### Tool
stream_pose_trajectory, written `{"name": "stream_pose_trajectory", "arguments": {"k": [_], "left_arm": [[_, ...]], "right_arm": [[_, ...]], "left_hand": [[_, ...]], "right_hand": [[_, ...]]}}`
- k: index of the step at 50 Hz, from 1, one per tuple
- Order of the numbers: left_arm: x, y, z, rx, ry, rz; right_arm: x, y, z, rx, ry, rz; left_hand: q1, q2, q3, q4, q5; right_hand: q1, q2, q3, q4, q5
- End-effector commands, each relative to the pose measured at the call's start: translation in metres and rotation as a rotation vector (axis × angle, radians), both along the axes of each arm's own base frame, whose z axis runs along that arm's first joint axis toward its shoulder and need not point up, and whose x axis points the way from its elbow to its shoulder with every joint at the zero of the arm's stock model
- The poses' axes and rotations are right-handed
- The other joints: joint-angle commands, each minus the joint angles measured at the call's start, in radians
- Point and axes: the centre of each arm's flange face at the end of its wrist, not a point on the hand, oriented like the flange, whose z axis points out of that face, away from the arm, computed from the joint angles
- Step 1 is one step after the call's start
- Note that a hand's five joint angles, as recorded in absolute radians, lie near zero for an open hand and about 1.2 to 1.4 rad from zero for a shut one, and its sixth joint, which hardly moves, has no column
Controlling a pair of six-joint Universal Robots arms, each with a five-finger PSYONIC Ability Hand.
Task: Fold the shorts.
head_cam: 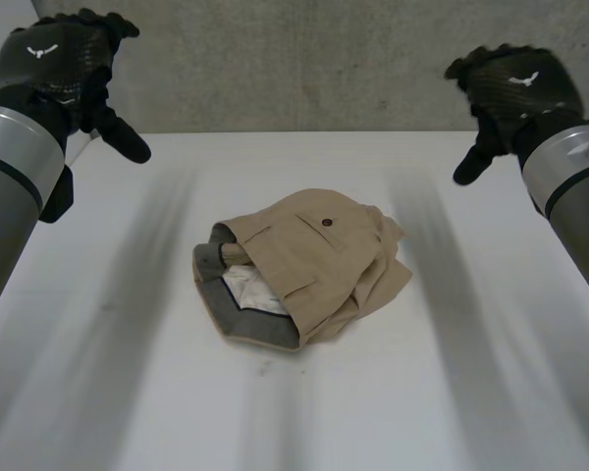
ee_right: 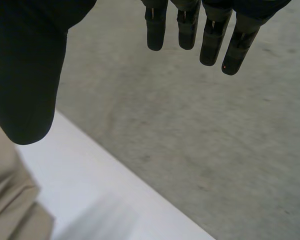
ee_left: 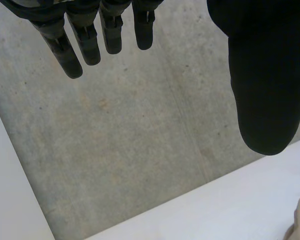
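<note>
Shorts: tan cloth shorts [head_cam: 304, 265], grey waistband lining exposed, lay in a compact, uneven bundle on the bench.
Left robot hand [head_cam: 64, 69]: raised well apart from the shorts, to their left; fingers straight, holding nothing.
Right robot hand [head_cam: 515, 88]: raised well apart, to their right; fingers straight, empty.
Assessment: both hands were apparently starting to approach the still unfolded shorts.
Surface: plain white bench [head_cam: 128, 392], smooth under the shorts.
Room: grey concrete surface [head_cam: 304, 59] beyond the shorts.
</note>
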Motion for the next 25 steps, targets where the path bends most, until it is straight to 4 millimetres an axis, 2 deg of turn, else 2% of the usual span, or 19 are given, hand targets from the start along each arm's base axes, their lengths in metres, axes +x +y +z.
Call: {"name": "stream_pose_trajectory", "arguments": {"k": [1,4,5,9,15,21,25], "left_arm": [[-0.004,-0.006,-0.022,0.058,-0.034,-0.007],[-0.007,-0.010,-0.039,0.104,-0.054,-0.034],[-0.009,-0.010,-0.048,0.130,-0.066,-0.054],[-0.004,-0.014,-0.063,0.173,-0.080,-0.063],[0.008,-0.022,-0.082,0.202,-0.084,-0.048],[0.011,-0.017,-0.096,0.219,-0.089,-0.048],[0.018,-0.020,-0.106,0.232,-0.093,-0.024]], "right_arm": [[0.019,0.032,-0.022,0.050,0.214,0.293],[0.025,0.043,-0.036,0.077,0.254,0.389],[0.030,0.052,-0.042,0.090,0.261,0.439],[0.049,0.073,-0.059,0.095,0.276,0.530],[0.073,0.084,-0.094,0.083,0.285,0.590],[0.093,0.106,-0.121,0.113,0.309,0.660],[0.098,0.103,-0.132,0.109,0.323,0.616]], "left_hand": [[-0.023,-0.028,-0.030,-0.026,-0.044],[-0.017,-0.022,-0.024,-0.020,-0.038],[-0.017,-0.022,-0.024,-0.020,-0.038],[-0.017,-0.022,-0.024,-0.020,-0.038],[-0.009,-0.013,-0.015,-0.011,-0.029],[-0.009,-0.013,-0.015,-0.011,-0.029],[-0.009,-0.013,-0.015,-0.011,-0.029]], "right_hand": [[-0.025,-0.044,-0.036,-0.055,-0.066],[0.014,-0.004,0.004,-0.016,-0.026],[0.014,-0.004,0.004,-0.016,-0.026],[0.017,-0.001,0.007,-0.013,-0.023],[0.093,0.075,0.083,0.063,0.053],[0.128,0.110,0.118,0.098,0.088],[0.281,0.262,0.271,0.251,0.241]]}}
